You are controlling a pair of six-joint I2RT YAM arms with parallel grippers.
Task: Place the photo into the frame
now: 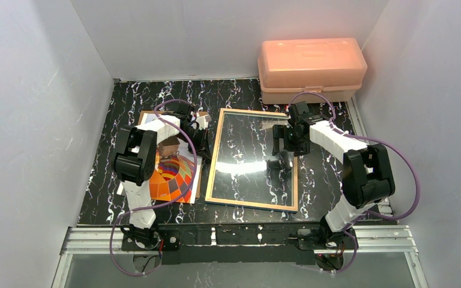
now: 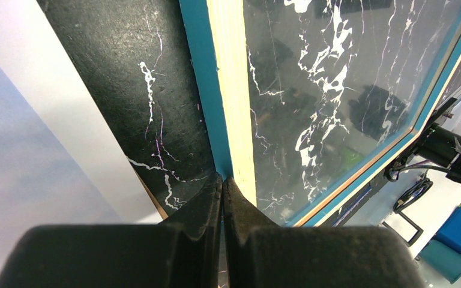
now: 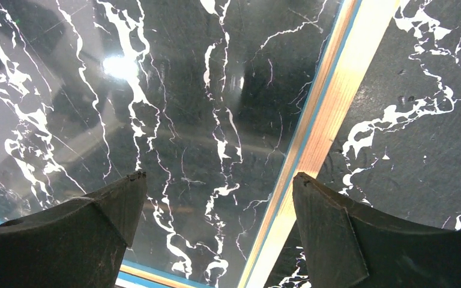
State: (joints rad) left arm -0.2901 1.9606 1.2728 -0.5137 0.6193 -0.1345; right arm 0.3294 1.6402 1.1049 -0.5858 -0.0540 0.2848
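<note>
The frame (image 1: 216, 162) lies flat mid-table with its wood-coloured back edge up, and the marble shows through the glass. The photo (image 1: 171, 177), an orange and red balloon print, lies left of it, partly under my left arm. My left gripper (image 1: 201, 129) is shut with nothing seen between the fingers. In the left wrist view its tips (image 2: 223, 178) sit at the blue outer side of the frame's left edge (image 2: 231, 90), with the photo's pale sky (image 2: 24, 150) beside them. My right gripper (image 1: 279, 141) is open above the frame's right rail (image 3: 324, 114). In the right wrist view, the gripper (image 3: 219, 180) has one finger over the glass and the other over the table.
A pink plastic box (image 1: 312, 66) stands at the back right, just behind the right arm. A brown backing board (image 1: 150, 113) lies under the photo, its edge showing in the left wrist view (image 2: 153, 201). White walls close in the table on three sides.
</note>
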